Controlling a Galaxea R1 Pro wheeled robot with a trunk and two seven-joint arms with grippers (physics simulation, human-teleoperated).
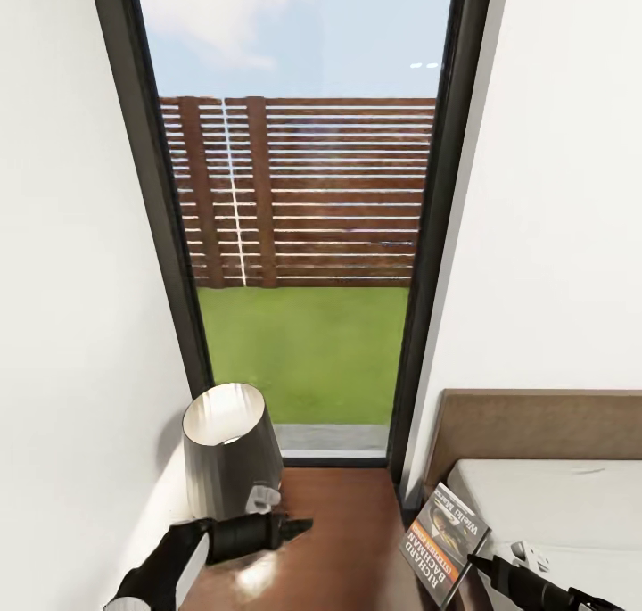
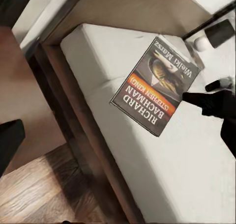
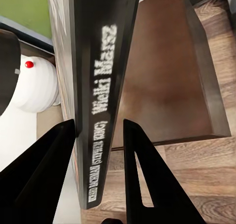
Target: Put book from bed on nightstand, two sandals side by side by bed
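Note:
The book (image 1: pixel 444 544), a thin paperback with an orange band and "RICHARD" on its cover, is held tilted in the air above the near edge of the bed (image 1: pixel 571 504). My right gripper (image 1: pixel 477 562) is shut on the book; its spine (image 3: pixel 101 111) stands between my two black fingers (image 3: pixel 44 175). The nightstand (image 1: pixel 343 540), dark brown with a glossy top, lies just beside the book (image 2: pixel 156 84) and the pale mattress (image 2: pixel 162 165). My left gripper (image 1: pixel 299 526) hovers open over the nightstand top with nothing in it. The two sandals are out of view.
A grey lamp (image 1: pixel 227 455) with a white base (image 3: pixel 34 86) stands on the nightstand's far left. Behind it a tall black-framed window (image 1: pixel 303 236) shows a slatted fence. White walls close in on both sides. Wood-plank floor (image 2: pixel 44 189) lies beside the bed frame.

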